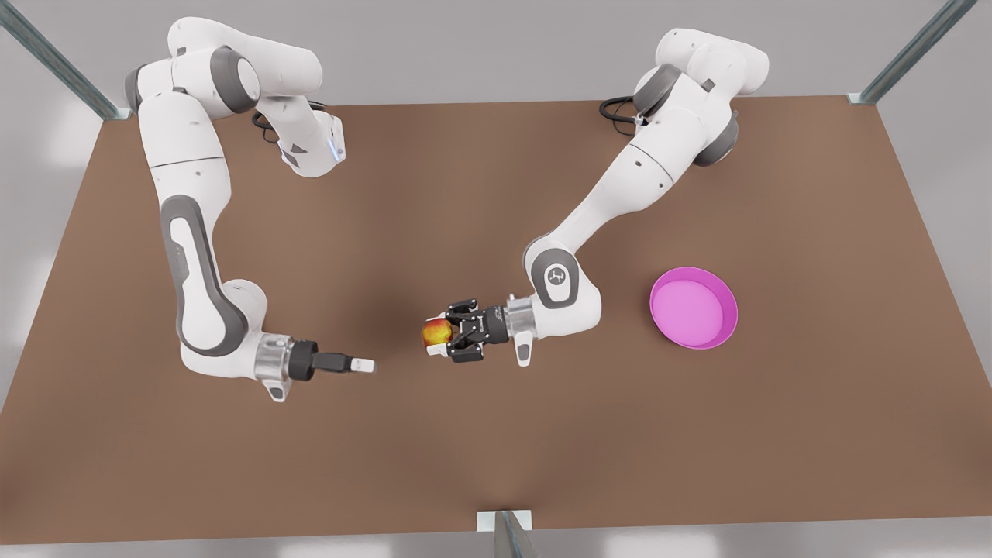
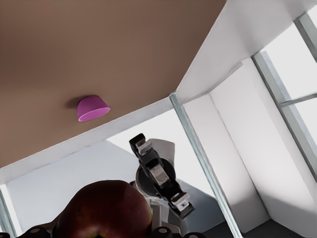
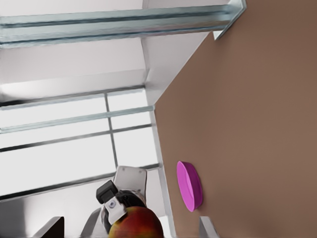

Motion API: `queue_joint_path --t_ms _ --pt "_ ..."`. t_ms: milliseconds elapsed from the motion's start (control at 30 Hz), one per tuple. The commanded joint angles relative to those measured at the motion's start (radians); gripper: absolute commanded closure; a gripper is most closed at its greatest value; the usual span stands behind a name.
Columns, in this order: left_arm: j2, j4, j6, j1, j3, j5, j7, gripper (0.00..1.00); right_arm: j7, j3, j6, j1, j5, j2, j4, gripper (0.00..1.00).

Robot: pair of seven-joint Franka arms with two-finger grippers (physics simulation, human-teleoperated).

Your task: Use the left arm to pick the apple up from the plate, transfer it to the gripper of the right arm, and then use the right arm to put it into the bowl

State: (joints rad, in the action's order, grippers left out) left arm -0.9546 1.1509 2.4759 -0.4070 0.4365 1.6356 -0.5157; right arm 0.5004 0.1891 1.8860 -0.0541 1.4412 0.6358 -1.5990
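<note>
text: none readable | labels: none | numbers: none

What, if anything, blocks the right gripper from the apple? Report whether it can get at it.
Probably yes. The right gripper is open and faces the apple, which the left gripper holds above the table, with only open air between them.

One red-and-yellow round apple [image 1: 437, 332], one wide shallow magenta plate [image 1: 693, 308], one small pink-purple bowl [image 2: 92, 108], two white arms, one brown bench [image 1: 434, 194].
</note>
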Motion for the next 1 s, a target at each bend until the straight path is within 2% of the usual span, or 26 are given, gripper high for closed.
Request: queue_joint_path --t_ms 0,100,300,967 --pt "0.002 0.0 0.003 -0.001 0.001 0.004 0.006 0.3 0.645 0.003 -0.056 0.002 -0.012 -0.001 -0.001 0.0" --pt "0.004 -0.002 0.001 -0.003 0.001 0.004 0.008 0.29 0.649 0.003 -0.096 0.005 -0.008 0.005 -0.001 0.0" --pt "0.0 -0.002 0.001 -0.007 0.001 0.004 0.014 0.29 0.647 0.075 -0.084 0.005 0.042 0.016 0.002 0.0" --pt "-0.001 -0.002 0.001 -0.016 -0.001 0.003 0.014 0.29 0.745 0.073 -0.038 0.048 0.113 0.09 0.034 0.0"
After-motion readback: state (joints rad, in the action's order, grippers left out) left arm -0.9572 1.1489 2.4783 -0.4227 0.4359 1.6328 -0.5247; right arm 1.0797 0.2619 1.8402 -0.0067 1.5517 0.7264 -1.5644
